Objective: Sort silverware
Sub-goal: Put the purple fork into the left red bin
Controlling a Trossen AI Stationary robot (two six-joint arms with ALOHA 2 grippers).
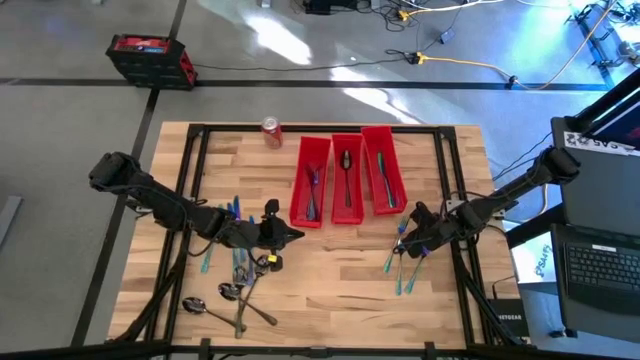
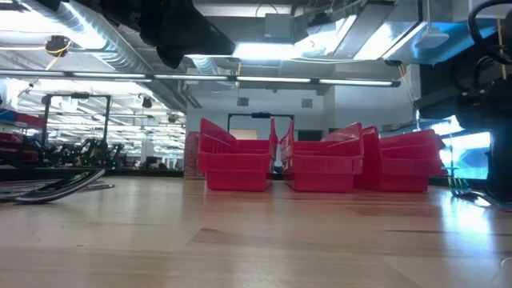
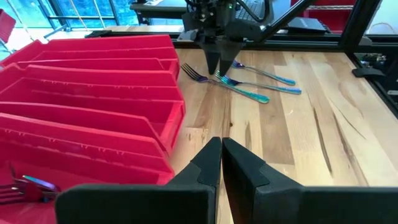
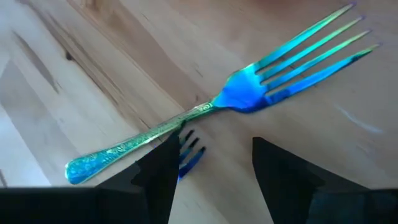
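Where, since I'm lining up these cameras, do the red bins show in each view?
High view: red bins side by side, upper middle of the table.
Low view: bins at centre, far across the table.
Left wrist view: bins fill the left side.
Right wrist view: not in it.
Shared landmark: the wooden table, in every view.

Three red bins [image 1: 346, 178] stand side by side at twelve o'clock, one soda can [image 1: 271, 132] at eleven, and three forks [image 3: 249, 84] lie at four.

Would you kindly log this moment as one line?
left pincer: shut, empty | right pincer: open above iridescent teal metal fork | red plastic bins: partly filled
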